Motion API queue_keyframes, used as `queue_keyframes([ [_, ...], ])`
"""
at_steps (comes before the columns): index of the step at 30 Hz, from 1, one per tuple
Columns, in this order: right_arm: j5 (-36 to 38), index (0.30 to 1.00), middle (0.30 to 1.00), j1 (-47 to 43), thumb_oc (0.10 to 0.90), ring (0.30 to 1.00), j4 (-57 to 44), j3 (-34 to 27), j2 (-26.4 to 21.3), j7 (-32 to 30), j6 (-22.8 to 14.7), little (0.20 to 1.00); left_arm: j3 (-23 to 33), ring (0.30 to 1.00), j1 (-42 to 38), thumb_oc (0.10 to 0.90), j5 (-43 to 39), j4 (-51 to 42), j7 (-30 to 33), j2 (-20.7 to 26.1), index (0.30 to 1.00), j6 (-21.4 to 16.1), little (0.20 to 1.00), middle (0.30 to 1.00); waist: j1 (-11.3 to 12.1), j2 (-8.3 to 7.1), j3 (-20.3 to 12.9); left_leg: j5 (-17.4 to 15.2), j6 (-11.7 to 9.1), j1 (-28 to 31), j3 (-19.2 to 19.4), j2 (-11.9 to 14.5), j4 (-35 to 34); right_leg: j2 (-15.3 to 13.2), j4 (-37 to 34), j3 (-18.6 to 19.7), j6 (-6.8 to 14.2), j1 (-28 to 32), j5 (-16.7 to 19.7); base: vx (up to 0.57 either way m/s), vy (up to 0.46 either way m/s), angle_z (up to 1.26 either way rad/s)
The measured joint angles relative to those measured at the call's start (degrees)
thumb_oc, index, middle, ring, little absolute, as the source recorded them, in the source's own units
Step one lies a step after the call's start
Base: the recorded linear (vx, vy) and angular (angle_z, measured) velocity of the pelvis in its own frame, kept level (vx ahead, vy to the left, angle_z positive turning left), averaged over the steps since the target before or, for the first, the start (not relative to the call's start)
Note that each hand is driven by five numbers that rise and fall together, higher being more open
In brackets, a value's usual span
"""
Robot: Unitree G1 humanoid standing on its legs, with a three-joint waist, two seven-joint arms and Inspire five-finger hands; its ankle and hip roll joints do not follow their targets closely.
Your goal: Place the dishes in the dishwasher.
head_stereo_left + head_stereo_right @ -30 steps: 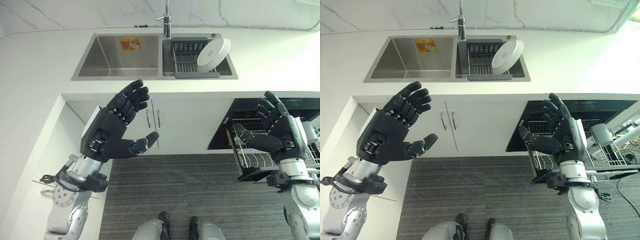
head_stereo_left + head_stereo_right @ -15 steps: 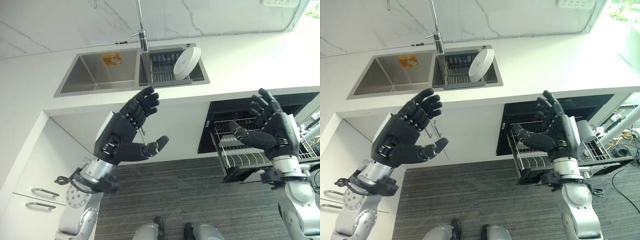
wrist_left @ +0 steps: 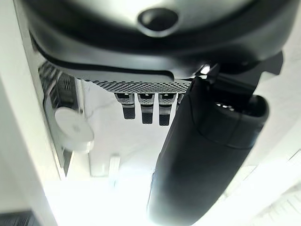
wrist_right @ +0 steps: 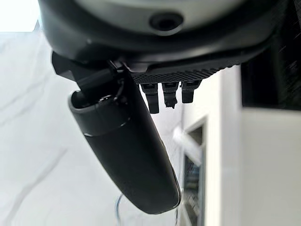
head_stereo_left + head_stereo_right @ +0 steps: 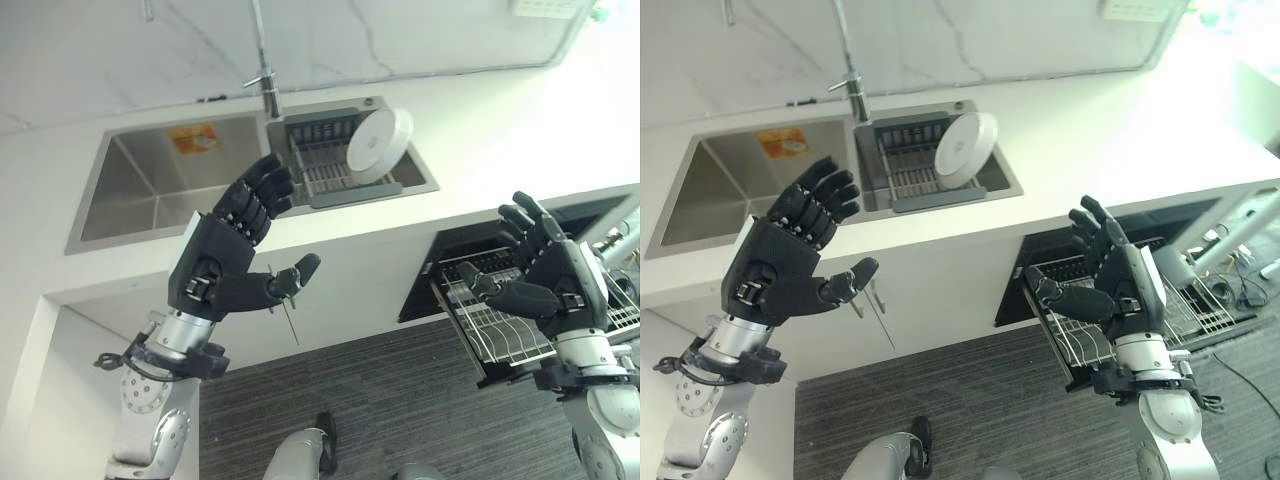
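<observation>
White plate leans upright in the drying rack in the sink's right basin. Both hands are up in free air, holding nothing: left hand and right hand have fingers spread. Dishwasher rack sits pulled out just below the right one. Orange sticker in the left basin, too small to read.

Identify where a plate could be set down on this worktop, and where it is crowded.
Bare: the counter right of the sink, and the left basin. Crowded: the right basin, taken up by the drying rack with the white plate.
</observation>
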Motion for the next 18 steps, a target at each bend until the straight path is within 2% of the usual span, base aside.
queue_keyframes([
  [3, -0.13, 0.9, 0.9, -3.62, 0.8, 0.9, 0.2, 0.28, 0.48, -0.54, -0.43, 0.9, 0.03, 0.9, -0.73, 0.8, -0.04, -0.03, -0.57, 0.24, 0.9, 0.05, 0.9, 0.9, 2.06, -0.35, -0.01, -0.63, 0.71, 0.08, -1.25, -0.87, 0.22, -0.24, -0.73, -2.43, 0.95, 0.87, 1.43, 0.15, 0.128, 0.26],
  [4, -0.16, 0.9, 0.9, -5.31, 0.8, 0.9, 0.23, 0.3, 2.48, -1.68, -0.43, 0.9, 0.04, 0.9, -0.79, 0.8, 0.01, -0.02, -2.13, 0.21, 0.9, 0.05, 0.9, 0.9, 3.22, -0.42, 0.0, -0.76, 0.74, 0.29, -1.62, -0.97, -0.15, -0.52, -0.73, -4.65, 1.65, 1.06, 2.03, 0.21, 0.154, 0.19],
  [6, -0.17, 0.9, 0.9, -5.58, 0.8, 0.9, 0.44, 0.47, 3.23, -2.17, -0.43, 0.9, 0.03, 0.9, -0.82, 0.8, 0.01, -0.06, -2.92, 0.44, 0.9, 0.05, 0.9, 0.9, 3.53, -0.45, -0.01, -1.07, 0.81, 0.87, -1.74, -1.08, -0.54, -0.57, -0.39, -5.8, 1.73, 1.29, 2.96, 0.2, 0.148, 0.06],
  [8, -0.19, 0.9, 0.9, -4.85, 0.8, 0.9, 0.8, 0.99, 7.95, -2.96, -0.41, 0.9, 0.26, 0.9, -0.73, 0.8, 1.0, -0.09, -4.48, 0.76, 0.9, -0.05, 0.9, 0.9, 1.51, -0.19, -0.06, -1.64, 0.44, 2.27, -3.43, 0.25, -1.6, -0.31, 7.73, -6.05, 5.09, -2.04, 5.77, 0.07, 0.026, 0.04],
  [9, -0.18, 0.9, 0.9, -4.06, 0.8, 0.9, 0.8, 1.69, 8.15, -3.0, -0.42, 0.9, 0.26, 0.9, -0.57, 0.8, 2.0, -0.12, -4.77, 1.47, 0.9, -0.2, 0.9, 0.9, 1.37, -0.37, -0.1, -1.46, 0.14, 3.31, -2.86, 0.79, -2.73, -0.77, 10.54, -6.21, 4.95, -4.04, 5.87, 0.04, -0.062, -0.34],
  [11, -0.14, 0.9, 0.9, -4.23, 0.8, 0.9, 0.63, 2.73, 7.71, -2.45, -0.91, 0.9, 0.28, 0.9, -0.54, 0.8, 2.27, -0.25, -4.62, 4.75, 0.9, -0.32, 0.9, 0.9, 1.29, -0.49, -0.16, -1.67, 0.32, 3.63, -0.69, 1.47, -3.09, -1.71, 6.9, -6.92, 3.13, -7.55, 4.89, 0.02, -0.093, -0.58],
  [14, 0.03, 0.9, 0.9, -4.09, 0.8, 0.9, 0.73, 3.03, 6.17, -0.99, -1.29, 0.9, 0.34, 0.9, -1.41, 0.8, 2.69, -0.29, -3.98, 5.34, 0.9, -0.32, 0.9, 0.9, -0.5, 0.52, 0.19, -1.76, 0.47, 3.24, 0.35, 1.29, -2.87, -2.98, 4.65, -5.82, 1.73, -13.47, 4.88, 0.04, -0.121, -0.17],
  [16, 0.07, 0.9, 0.9, -4.07, 0.8, 0.9, 0.72, 2.86, 5.8, -0.18, -1.55, 0.9, 0.27, 0.9, -1.53, 0.8, 2.78, -0.3, -3.14, 5.1, 0.9, -0.31, 0.9, 0.9, -1.85, 0.54, 0.22, -1.84, 0.53, 3.34, 0.4, 1.25, -2.7, -3.72, 2.48, -4.42, 2.45, -16.45, 7.43, 0.08, -0.203, 0.01],
  [18, 0.18, 0.9, 0.9, -4.06, 0.8, 0.9, 0.64, 2.76, 5.6, 0.25, -1.76, 0.9, -0.03, 0.9, -1.46, 0.8, 3.79, -0.32, -2.32, 4.84, 0.9, -0.3, 0.9, 0.9, -2.07, 0.54, 0.22, -2.35, 0.91, 3.27, 0.2, 1.25, -2.3, -4.61, 1.16, -3.66, 3.26, -18.23, 10.45, 0.1, -0.236, 0.07],
])
